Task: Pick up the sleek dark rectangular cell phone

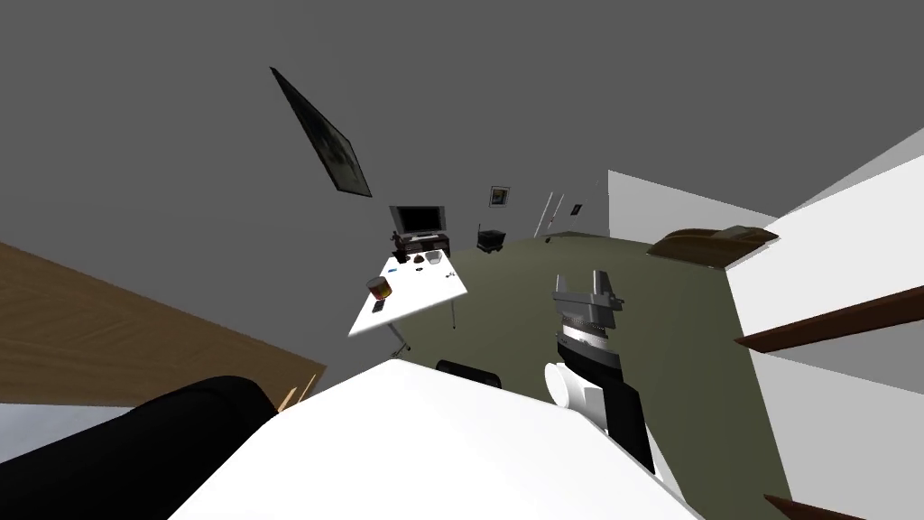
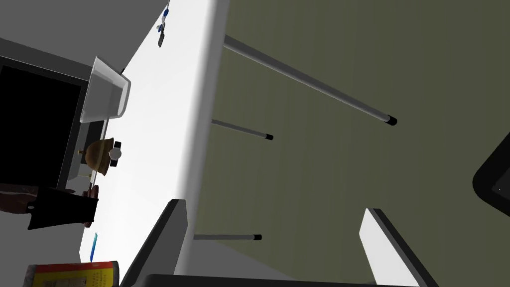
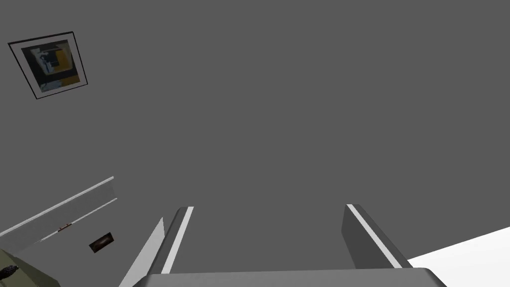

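Note:
The dark flat cell phone (image 1: 378,306) lies on the near end of a white table (image 1: 424,291), just in front of a red and yellow can (image 1: 381,288). The table stands some way ahead of me, left of centre in the head view. My left gripper (image 2: 276,244) is open with nothing between its fingers; it looks along the table's long edge (image 2: 199,124) and over the olive floor. The can (image 2: 74,274) shows beside its finger. My right gripper (image 1: 582,282) is raised to the right of the table, open and empty, facing a grey wall.
On the table also sit a white tray (image 2: 104,94), a brown domed object (image 2: 99,155), a dark figure (image 2: 60,209), a blue pen (image 2: 94,246) and small items (image 2: 162,30) at the far end. Thin table legs (image 2: 309,82) reach down to the floor. A TV (image 1: 418,219) stands behind the table.

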{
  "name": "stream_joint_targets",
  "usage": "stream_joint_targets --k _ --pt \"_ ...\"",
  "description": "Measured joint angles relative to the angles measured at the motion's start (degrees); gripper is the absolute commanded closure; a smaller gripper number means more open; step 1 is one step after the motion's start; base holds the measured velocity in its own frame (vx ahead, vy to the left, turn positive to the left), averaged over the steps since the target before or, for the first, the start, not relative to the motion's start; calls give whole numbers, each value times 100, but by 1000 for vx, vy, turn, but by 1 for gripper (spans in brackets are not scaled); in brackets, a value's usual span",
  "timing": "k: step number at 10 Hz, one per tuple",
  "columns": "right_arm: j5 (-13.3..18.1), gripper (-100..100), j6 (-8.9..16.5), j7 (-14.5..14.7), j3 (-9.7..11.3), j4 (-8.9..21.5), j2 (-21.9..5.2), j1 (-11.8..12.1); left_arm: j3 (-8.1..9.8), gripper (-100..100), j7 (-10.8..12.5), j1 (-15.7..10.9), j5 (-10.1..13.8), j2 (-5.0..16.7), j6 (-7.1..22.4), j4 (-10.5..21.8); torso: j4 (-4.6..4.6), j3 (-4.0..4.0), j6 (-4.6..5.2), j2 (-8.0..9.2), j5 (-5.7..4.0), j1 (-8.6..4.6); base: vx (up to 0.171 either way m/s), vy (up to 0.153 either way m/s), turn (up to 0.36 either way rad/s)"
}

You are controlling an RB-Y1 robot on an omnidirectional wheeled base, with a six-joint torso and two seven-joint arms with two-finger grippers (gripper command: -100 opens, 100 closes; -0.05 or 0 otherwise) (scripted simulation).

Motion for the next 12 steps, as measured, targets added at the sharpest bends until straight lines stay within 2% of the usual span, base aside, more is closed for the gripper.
stream_joint_targets --k 2,4,5,7,8,9,10,11,12 --pt "0 0 0 0 1 0 0 -1 -261 -100 -1 128 211 201 103 416 -1 -4 4 -7 0 -1 51 -20 -309" --pt "0 0 0 0 1 0 0 -1 -401 -100 85 403 387 608 64 608 -1 -4 5 -7 0 2 58 -16 -391" --pt "0 0 0 0 0 0 0 0 -500 -100 126 645 519 884 35 683 -3 -7 4 -12 -1 5 52 7 -182" --pt "0 0 0 0 0 0 0 0 -634 -100 90 697 661 1089 158 929 -2 -7 5 -13 1 7 53 1 -269" --pt "0 0 0 0 -1 0 0 1 -692 -100 102 735 707 1210 162 1059 -2 -6 -1 -10 2 8 13 10 21" --pt "0 0 0 0 -1 0 0 1 -755 -100 135 706 705 1230 96 1225 1 0 -3 0 2 7 31 1 -339" --pt "0 0 0 0 0 0 0 -1 -812 -100 95 786 764 1297 128 1359 1 -1 5 -2 1 7 68 19 -443" --pt "0 0 0 0 0 0 -1 0 -1046 -100 138 820 807 1435 -28 1777 -2 -6 3 -11 2 15 58 23 -168" --pt "0 0 0 0 -1 0 -1 1 -1084 -100 167 882 861 1575 -62 1880 -2 -7 -1 -13 3 14 49 7 -315"
